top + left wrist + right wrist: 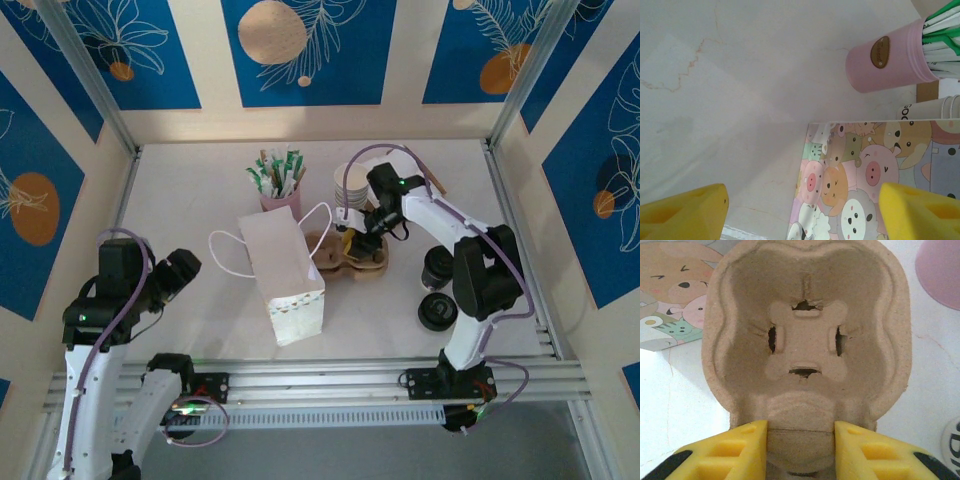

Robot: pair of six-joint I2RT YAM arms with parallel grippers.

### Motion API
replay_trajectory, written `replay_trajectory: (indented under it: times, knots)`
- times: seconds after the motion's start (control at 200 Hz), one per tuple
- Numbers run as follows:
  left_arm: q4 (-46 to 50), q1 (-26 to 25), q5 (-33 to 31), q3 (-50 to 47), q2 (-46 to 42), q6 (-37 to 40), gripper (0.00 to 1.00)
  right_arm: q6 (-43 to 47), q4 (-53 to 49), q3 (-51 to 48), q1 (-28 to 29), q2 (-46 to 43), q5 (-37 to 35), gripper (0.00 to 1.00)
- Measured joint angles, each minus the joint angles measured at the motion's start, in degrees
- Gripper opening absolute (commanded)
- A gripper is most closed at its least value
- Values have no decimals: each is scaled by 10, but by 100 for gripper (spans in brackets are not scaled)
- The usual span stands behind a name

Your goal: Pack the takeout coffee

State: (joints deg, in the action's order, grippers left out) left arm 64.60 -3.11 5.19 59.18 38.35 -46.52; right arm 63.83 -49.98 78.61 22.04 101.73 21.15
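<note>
A brown pulp cup carrier [352, 262] lies on the table just right of the paper bag [283, 268], which stands upright with one handle to the left and one to the right. My right gripper [352, 240] is shut on the carrier. In the right wrist view its yellow fingers [725, 450] press both sides of the carrier's [807, 330] middle ridge, and the empty cup well lies ahead of them. My left gripper [180, 272] hangs open left of the bag. In its wrist view nothing lies between the fingers [685, 212], and the bag's cartoon-animal side [865, 175] lies ahead.
A stack of white paper cups [350, 185] and a pink cup of green-wrapped sticks [280, 200] stand behind the bag. Two black round lids or lidded cups [438, 312] sit at the right, beside the right arm. Walls close in the table on three sides.
</note>
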Motion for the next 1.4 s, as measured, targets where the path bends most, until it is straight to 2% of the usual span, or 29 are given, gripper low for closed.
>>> replay_trajectory:
  times: [0.27, 0.5, 0.79, 1.221, 1.396]
  knots:
    - [10, 0, -26, 37, 5, 7, 78, -33, -3, -5, 9, -56, -16, 38]
    - [10, 0, -36, 51, 23, 6, 78, -97, -25, -7, 30, -108, -49, 38]
    - [5, 0, -35, 53, 31, 5, 78, -232, -56, -52, 78, -182, -110, 38]
    - [-5, 0, 17, 63, 33, 11, 78, -464, -79, -134, 160, -279, -211, 37]
    - [5, 0, 35, 77, 22, 17, 78, -522, -83, -169, 185, -303, -236, 37]
